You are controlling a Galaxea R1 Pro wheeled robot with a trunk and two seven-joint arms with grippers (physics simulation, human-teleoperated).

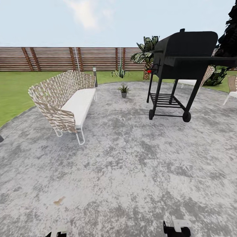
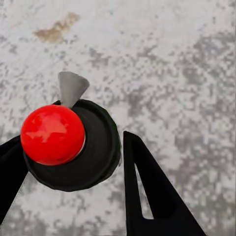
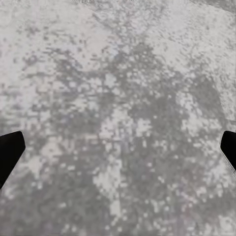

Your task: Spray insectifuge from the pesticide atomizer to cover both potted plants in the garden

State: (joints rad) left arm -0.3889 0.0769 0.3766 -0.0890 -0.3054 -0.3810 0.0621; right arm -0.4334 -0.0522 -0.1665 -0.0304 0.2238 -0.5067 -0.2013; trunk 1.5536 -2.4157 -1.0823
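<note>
Black left fingers [image 2: 147, 191] pinch the red-topped pesticide atomizer [image 2: 69, 145] above the grey patio [image 1: 131, 171]; right fingers [image 3: 10, 152] spread wide. One potted plant [image 1: 123, 89] stands far ahead.

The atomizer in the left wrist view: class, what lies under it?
Under the atomizer, held in the left gripper, lies mottled grey patio with a brown stain. The bottle's body and the ground directly beneath are covered by its black cap and red top.
</note>
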